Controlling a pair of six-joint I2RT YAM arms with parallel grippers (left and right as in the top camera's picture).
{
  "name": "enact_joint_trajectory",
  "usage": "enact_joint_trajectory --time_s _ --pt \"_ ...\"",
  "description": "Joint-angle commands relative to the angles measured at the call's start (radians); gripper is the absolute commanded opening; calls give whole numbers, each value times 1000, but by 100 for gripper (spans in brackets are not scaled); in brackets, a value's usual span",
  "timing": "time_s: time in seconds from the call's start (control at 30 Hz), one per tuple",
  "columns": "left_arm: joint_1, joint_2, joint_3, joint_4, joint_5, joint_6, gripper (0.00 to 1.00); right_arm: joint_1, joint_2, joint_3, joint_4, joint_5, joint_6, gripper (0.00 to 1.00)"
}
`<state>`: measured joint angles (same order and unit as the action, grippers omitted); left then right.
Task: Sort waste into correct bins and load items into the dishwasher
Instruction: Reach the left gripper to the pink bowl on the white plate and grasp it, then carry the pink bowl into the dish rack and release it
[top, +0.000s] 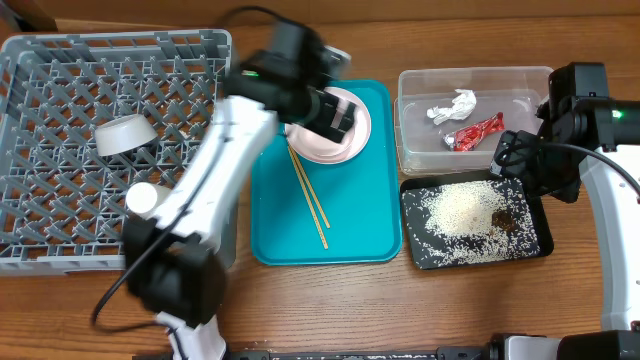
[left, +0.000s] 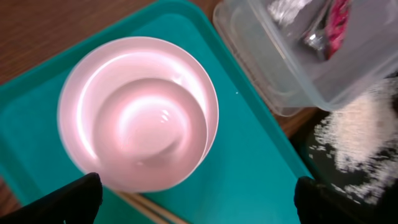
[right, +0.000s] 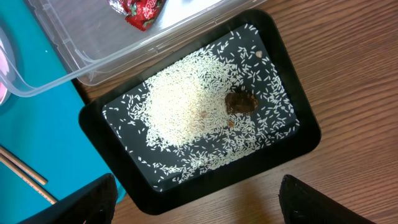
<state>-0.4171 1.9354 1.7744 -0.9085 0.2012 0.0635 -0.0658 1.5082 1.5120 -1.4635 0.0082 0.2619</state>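
A white round bowl lies at the back of the teal tray (top: 370, 230). The wooden chopsticks (top: 308, 200) (left: 149, 210) lie just in front of it. My left gripper (top: 340, 118) (left: 196, 202) hovers open above this bowl. A small white bowl (top: 125, 133) sits in the grey dish rack (top: 60, 200). The clear tub (top: 415, 120) holds the white tissue (top: 452, 107) and the red wrapper (top: 475, 132). The black tray (top: 530, 240) (right: 205, 185) holds rice (right: 180, 109) and a brown lump (right: 240, 102). My right gripper (top: 510, 158) (right: 196, 205) is open and empty above the black tray's right side.
The rack fills the left of the wooden table and stands close to the teal tray (left: 261, 155). The clear tub (left: 298, 62) (right: 93, 43) and the black tray stand close together right of the teal tray (right: 37, 137). Bare wood lies along the front edge.
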Motion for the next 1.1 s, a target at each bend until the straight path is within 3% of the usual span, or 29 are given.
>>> enact_joint_trajectory --time_s 0.0,0.13,0.23,0.33,0.57,0.63,0.9,1.07 --pt "-55 105 9 33 -198 -23 100 -3 -7 21 2 13 8 85" --pt "-88 208 9 53 -261 -46 94 -3 -7 21 -2 13 8 85" --pt "-87 259 9 43 -281 -97 82 -3 -7 21 -3 13 8 85" --pt "-84 282 9 33 -279 -116 66 -3 -7 21 -3 13 8 85" --pt "-86 266 13 26 -279 -116 13 -3 -7 21 -3 13 8 85" --pt "-86 256 25 24 -279 -116 4 -3 -7 21 -3 13 8 85" --pt "-54 130 152 -56 -260 -123 4 -3 -7 21 -5 13 8 85" --pt "62 0 193 -65 -21 -114 4 -3 -7 21 -6 13 7 85"
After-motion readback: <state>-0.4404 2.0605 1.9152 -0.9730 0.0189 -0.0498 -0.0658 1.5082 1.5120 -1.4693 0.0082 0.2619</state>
